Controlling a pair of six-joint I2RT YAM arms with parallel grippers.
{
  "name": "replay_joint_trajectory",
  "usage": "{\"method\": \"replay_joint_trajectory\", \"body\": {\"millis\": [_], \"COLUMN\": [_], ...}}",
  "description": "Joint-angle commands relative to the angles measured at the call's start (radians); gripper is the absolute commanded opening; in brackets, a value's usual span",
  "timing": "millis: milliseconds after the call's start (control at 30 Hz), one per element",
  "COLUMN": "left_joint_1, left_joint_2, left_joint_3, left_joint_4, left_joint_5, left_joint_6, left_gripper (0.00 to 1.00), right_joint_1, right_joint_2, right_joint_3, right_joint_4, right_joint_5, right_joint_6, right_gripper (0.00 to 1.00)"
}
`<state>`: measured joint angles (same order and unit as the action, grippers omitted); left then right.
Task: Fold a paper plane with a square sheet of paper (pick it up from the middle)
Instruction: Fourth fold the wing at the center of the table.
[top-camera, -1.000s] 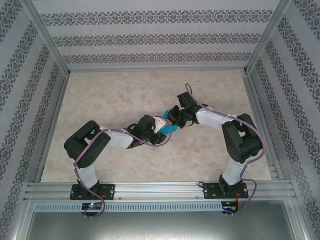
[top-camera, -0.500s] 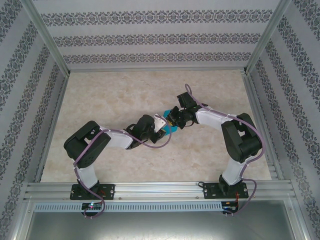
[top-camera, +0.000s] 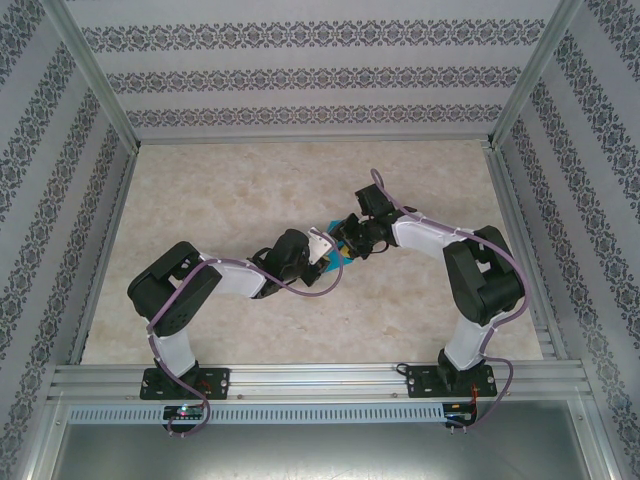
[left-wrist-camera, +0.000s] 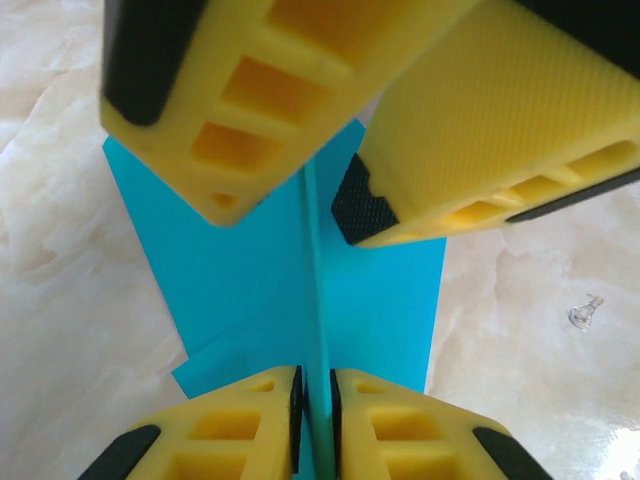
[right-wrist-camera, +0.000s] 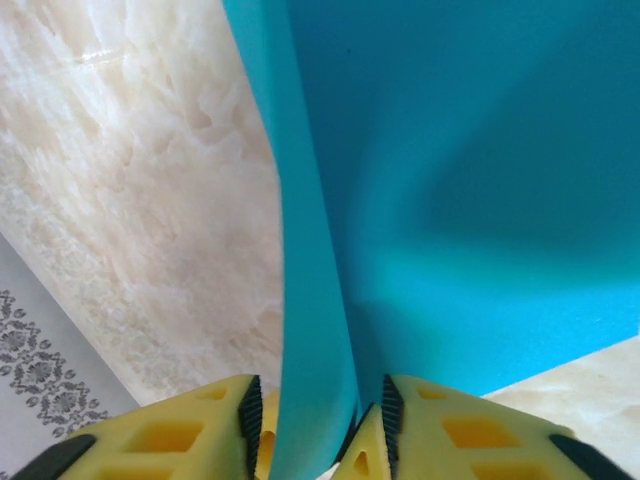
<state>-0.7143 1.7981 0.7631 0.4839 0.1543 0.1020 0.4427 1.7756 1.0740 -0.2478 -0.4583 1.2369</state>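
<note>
Paper (left-wrist-camera: 240, 290), already creased into layered flaps, is at the middle of the tabletop (left-wrist-camera: 80, 330) with its centre ridge upright. The left gripper (left-wrist-camera: 315, 385) pinches that ridge. The right gripper (right-wrist-camera: 318, 395) straddles it, fingers apart. Wing folds likely remain.

left arm (top-camera: 235, 277): jaws pinched | right arm (top-camera: 430, 238): jaws parted (elbows out)

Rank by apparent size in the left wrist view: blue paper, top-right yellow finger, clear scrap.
Largest: blue paper and top-right yellow finger, about alike; the finger is nearer the camera, so unranked.
Smallest: clear scrap.
</note>
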Motion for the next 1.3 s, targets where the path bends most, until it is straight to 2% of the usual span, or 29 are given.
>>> {"method": "replay_joint_trajectory", "body": {"millis": [0, 200, 400, 700, 967, 1267], "left_joint_1": [-0.010, -0.009, -0.008, -0.007, -0.005, 0.018], "left_joint_2": [-0.002, -0.013, -0.008, 0.009, 0.016, 0.038], "left_joint_3": [0.008, 0.033, 0.108, 0.201, 0.202, 0.203], "left_joint_4": [-0.009, -0.089, -0.258, -0.420, -0.420, -0.404], "left_joint_5": [0.042, 0.083, 0.110, 0.193, 0.214, 0.300], "left_joint_6": [-0.001, -0.090, -0.211, -0.352, -0.477, -0.643], "left_gripper": [0.17, 0.14, 0.09, 0.08, 0.07, 0.09], "right_joint_1": [-0.030, -0.078, -0.130, -0.162, -0.162, -0.106], "right_joint_2": [-0.036, -0.119, -0.209, -0.279, -0.268, -0.200], "right_joint_3": [0.021, -0.005, -0.096, -0.208, -0.301, -0.315], "right_joint_4": [-0.038, -0.015, 0.068, 0.157, 0.256, 0.282], "right_joint_5": [0.002, 0.005, -0.014, -0.051, -0.112, -0.115], "right_joint_6": [-0.042, -0.176, -0.276, -0.377, -0.393, -0.409], "right_gripper": [0.47, 0.62, 0.67, 0.66, 0.62, 0.55]}}
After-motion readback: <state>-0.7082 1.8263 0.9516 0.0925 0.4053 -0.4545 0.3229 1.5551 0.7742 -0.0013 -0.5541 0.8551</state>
